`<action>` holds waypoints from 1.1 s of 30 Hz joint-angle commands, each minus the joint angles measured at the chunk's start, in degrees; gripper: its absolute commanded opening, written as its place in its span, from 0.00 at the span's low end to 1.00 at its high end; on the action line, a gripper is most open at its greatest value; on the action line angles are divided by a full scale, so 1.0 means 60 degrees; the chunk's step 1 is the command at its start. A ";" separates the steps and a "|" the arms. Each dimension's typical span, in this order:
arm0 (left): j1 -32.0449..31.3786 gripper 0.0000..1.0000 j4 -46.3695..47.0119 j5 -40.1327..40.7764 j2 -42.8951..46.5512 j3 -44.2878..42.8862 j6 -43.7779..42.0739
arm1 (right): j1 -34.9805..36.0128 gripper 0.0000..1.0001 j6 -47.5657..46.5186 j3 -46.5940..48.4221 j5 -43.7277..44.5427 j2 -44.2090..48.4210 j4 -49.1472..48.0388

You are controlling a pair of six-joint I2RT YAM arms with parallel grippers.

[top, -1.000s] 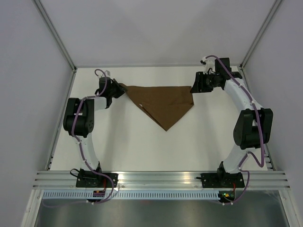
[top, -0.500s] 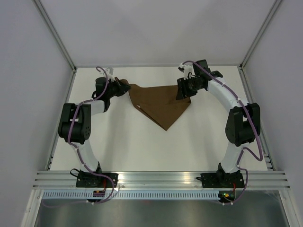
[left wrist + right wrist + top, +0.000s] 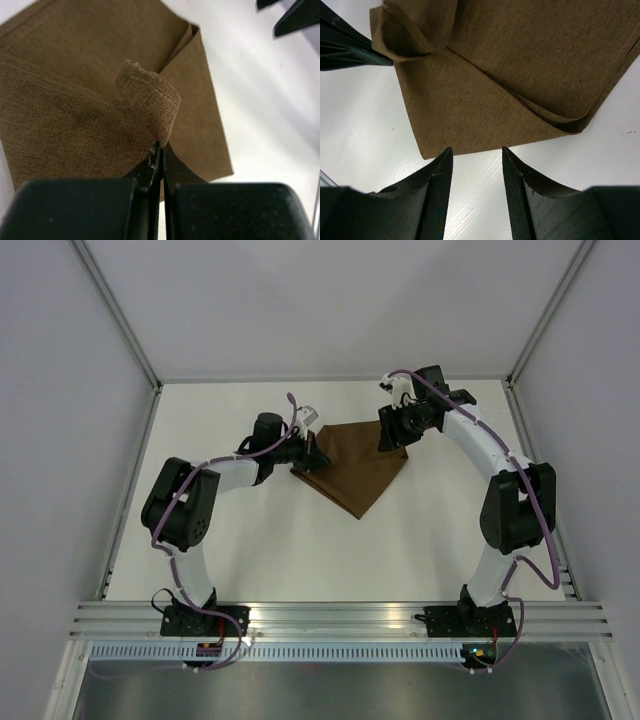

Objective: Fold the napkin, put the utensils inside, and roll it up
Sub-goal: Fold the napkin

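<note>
The left gripper [image 3: 161, 150] is biting down on the left corner of the napkin [image 3: 358, 475], jaws pressed tight together with just a thin pinch of brown weave between them; the left wrist view is showing that corner curling up and over in a small loop right above the black fingertips [image 3: 142, 176]; the left arm [image 3: 180, 510] is reaching in from the left side of the table [image 3: 250, 550], bending at the elbow and stretching across to the cloth's left edge.

Moving to the middle, the napkin is lying in the far half of the table, between the two arms, folded into a triangle with its long edge on the far side and its point aiming back at the bases; the wrist cameras are showing the layers clearly, one flap lying over another with a diagonal crease between them; the cloth is resting flat on the white surface apart from that raised left corner.

Over on the right, the right gripper [image 3: 476, 150] is hanging over the napkin's right-hand corner with its jaws standing apart and nothing gripped between them; its two dark fingers [image 3: 436, 192] are framing an edge of the cloth from above, and whether they are touching it I cannot tell; the right arm [image 3: 515, 510] is arching up from its base and curling inward over the far right part of the table.
</note>
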State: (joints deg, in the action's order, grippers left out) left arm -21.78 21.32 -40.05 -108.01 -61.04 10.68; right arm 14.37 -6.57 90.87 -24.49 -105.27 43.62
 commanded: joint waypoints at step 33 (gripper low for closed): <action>-0.2522 0.39 -0.1430 0.2501 0.1038 0.0886 -0.2644 | -0.0007 0.49 -0.0107 -0.0892 0.0361 0.0612 -0.0194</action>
State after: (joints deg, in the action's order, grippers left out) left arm -35.62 12.05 -25.41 -103.72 -54.72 -2.63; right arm 14.37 -7.38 85.62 -23.53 -102.91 43.27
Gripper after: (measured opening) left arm 0.387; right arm 0.493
